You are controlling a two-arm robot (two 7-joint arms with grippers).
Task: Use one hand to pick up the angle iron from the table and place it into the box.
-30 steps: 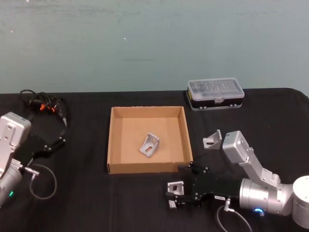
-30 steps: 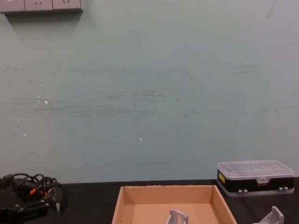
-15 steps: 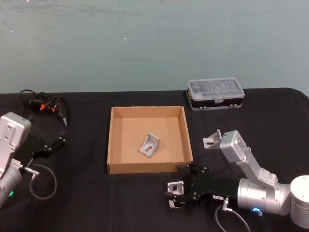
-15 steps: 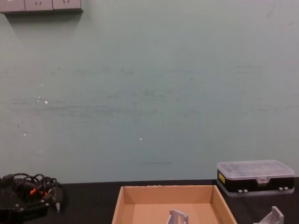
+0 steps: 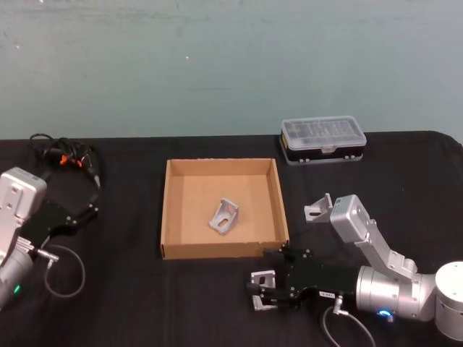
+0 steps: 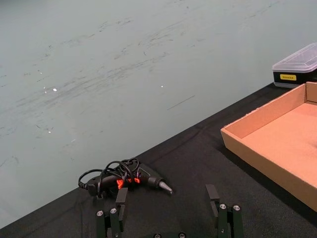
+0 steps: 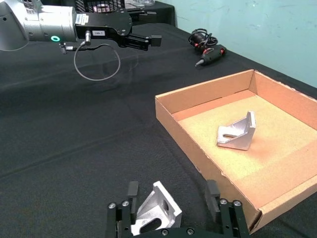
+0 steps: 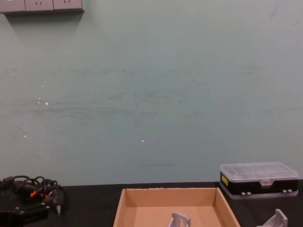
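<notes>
The right arm lies low over the bench [image 5: 130,289], just in front of the box's [image 5: 168,210] near right corner. Its forearm runs along the near wall toward the robot's left, with the silver wrist behind and the camera block raised on a bracket above it. The right claw [image 7: 172,193] is spread apart, its 2 fingers [image 7: 132,192] standing on either side of the angle iron [image 5: 263,277]. The iron sits on the bench just outside the box's near wall. 1 finger is right against the iron or nearly so, and the other stands clear of it, so nothing is gripped.

A second angle iron [image 5: 224,217] rests inside the box, near its middle. A third angle iron [image 5: 318,210] stands on the bench just off the box's right wall.

The left arm is parked well off the box's left wall, its left claw [image 6: 167,196] spread wide and holding nothing. Beyond it, past the box's far left corner, lies a hot glue gun with a tangled cable [image 6: 129,178]. A plastic case [image 5: 323,139] sits beyond the box's far right corner.
</notes>
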